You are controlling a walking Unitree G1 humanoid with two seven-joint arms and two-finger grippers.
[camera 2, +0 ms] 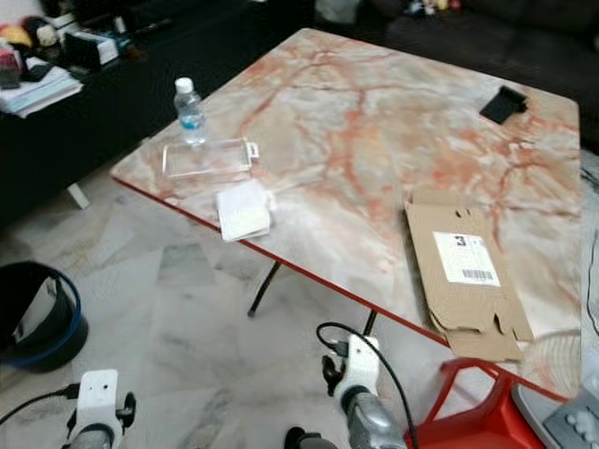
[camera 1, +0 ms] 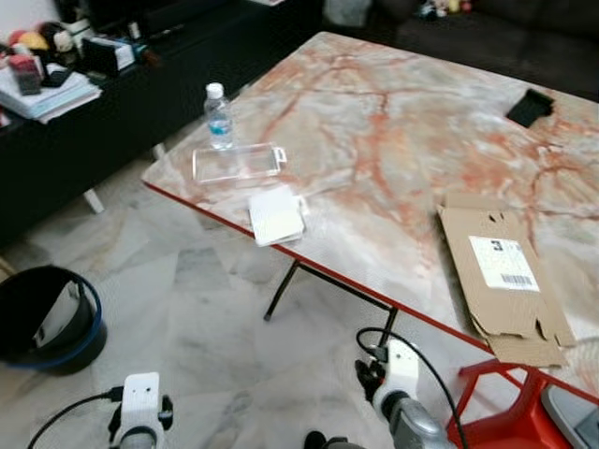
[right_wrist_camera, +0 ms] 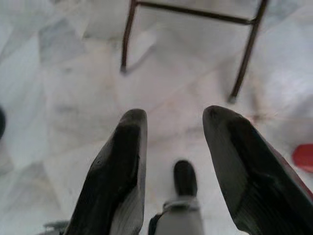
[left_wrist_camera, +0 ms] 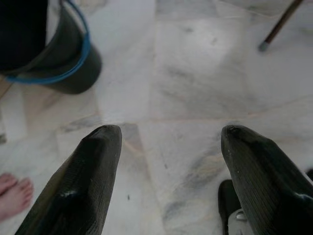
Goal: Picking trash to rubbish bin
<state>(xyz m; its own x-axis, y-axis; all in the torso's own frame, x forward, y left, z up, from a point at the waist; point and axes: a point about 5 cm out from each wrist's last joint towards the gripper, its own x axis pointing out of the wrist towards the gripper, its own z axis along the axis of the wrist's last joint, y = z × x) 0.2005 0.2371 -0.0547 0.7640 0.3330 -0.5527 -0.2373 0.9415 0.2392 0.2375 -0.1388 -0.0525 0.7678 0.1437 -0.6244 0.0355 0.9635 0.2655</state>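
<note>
Bin [camera 1: 47, 318]: sitting on the marble floor [camera 1: 206, 374] at the far left, well apart from the table, black with a blue rim.
Left gripper [left_wrist_camera: 168, 142]: hanging low over the floor, fingers [left_wrist_camera: 83, 186] standing apart, nothing between them; the bin is lying beyond them in the wrist view.
Bottle [camera 1: 218, 117]: standing upright near the table's left corner.
Clear tray [camera 1: 238, 163]: lying flat just beside the bottle.
White box [camera 1: 277, 215]: resting at the table's near edge, slightly overhanging.
Table [camera 1: 393, 131]: marble-patterned top with a red edge.
Right gripper [right_wrist_camera: 171, 122]: hanging over the floor near the table legs, fingers spread, gripping nothing.
Cardboard [camera 1: 501, 281]: lying flattened on the table's right side.
Black object [camera 1: 530, 107]: lying near the far right edge.
</note>
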